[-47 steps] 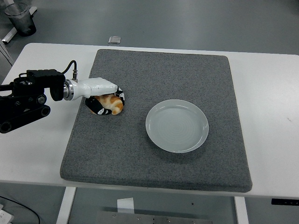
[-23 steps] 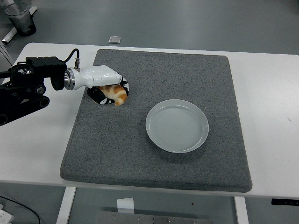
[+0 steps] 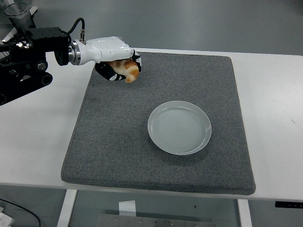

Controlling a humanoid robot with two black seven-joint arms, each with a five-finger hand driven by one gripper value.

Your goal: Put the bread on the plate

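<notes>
Since the earlier frame the left hand (image 3: 116, 59) has risen and travelled toward the far left corner of the grey mat (image 3: 118, 137), carrying the bread (image 3: 127, 69) clear of the surface. Fingers are curled round the bread, which hangs under the palm, its free end pointing down and toward the plate (image 3: 179, 127). The plate lies empty, well apart from the hand, nearer the table's front edge and to the hand's right; the carry must run that way. Right arm absent from view
</notes>
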